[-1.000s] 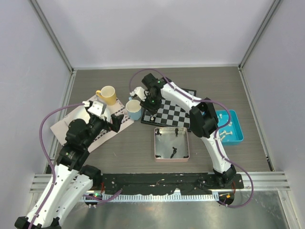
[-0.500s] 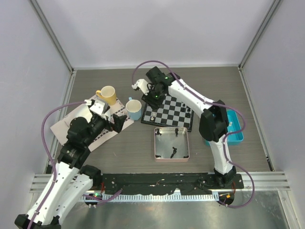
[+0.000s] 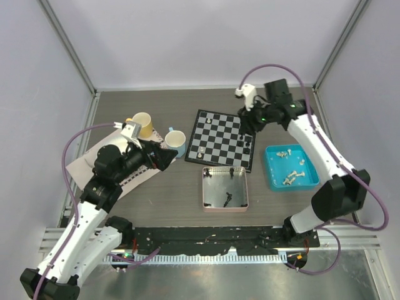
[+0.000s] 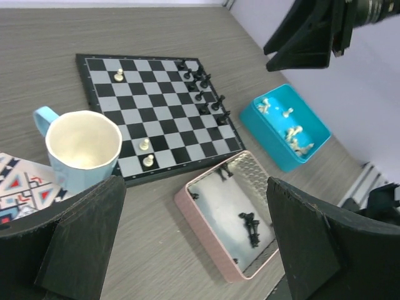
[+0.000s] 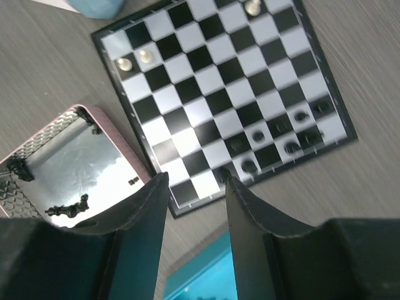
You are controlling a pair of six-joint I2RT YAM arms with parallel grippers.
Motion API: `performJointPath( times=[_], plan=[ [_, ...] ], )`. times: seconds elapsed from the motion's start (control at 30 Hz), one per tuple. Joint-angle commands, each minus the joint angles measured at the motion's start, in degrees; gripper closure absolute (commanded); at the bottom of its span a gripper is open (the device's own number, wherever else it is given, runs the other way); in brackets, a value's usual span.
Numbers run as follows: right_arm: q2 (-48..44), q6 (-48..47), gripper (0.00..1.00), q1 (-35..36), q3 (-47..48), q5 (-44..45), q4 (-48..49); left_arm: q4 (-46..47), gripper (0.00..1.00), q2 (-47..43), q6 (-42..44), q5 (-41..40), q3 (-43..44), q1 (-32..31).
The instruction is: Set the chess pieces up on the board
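Above the bench, at the far right edge of the board, the right pincer hangs empty, jaws slightly parted; the left pincer gapes wide beside the blue cup. Off-white chess pieces lie in the blue tray: best descend vertically over an isolated one.

Left jaws wide, right jaws ajar.
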Motion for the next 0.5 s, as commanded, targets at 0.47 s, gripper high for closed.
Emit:
performJointPath(
  times=[0.47],
  plan=[
    [-18.7, 5.7, 0.50, -31.5, -24.5, -10.3, 9.5, -1.2, 0.00, 13.9, -6.0, -3.6, 8.4, -10.9]
  ],
)
